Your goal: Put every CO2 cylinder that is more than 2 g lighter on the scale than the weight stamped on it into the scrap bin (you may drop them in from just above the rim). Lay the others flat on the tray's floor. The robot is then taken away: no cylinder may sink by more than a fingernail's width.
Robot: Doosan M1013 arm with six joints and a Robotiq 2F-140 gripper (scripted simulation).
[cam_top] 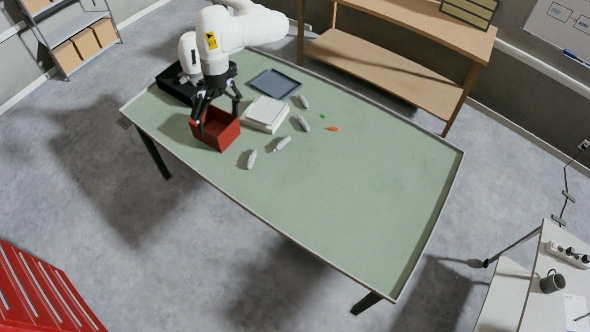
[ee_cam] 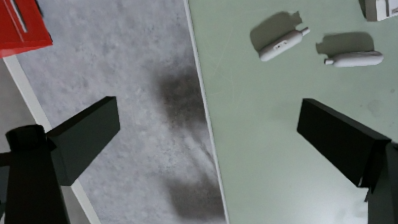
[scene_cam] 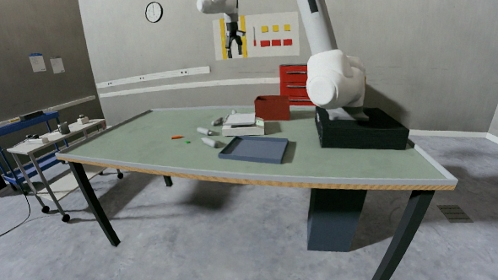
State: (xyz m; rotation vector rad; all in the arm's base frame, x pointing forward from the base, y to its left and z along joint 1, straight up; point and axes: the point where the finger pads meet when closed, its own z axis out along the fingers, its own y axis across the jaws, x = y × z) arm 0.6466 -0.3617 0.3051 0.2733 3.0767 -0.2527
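Several grey CO2 cylinders lie on the green table: two to the right of the white scale, and two in front of it. The last two also show in the wrist view. The scale's plate is bare. The red scrap bin stands left of the scale; I cannot see inside it. The dark grey tray behind the scale looks empty. My gripper is open and empty, high above the table, over the table's edge near the bin.
The arm's black base stands at the table's left short end. A small orange piece and a green piece lie right of the cylinders. A wooden bench stands behind the table. A red cabinet is on the floor.
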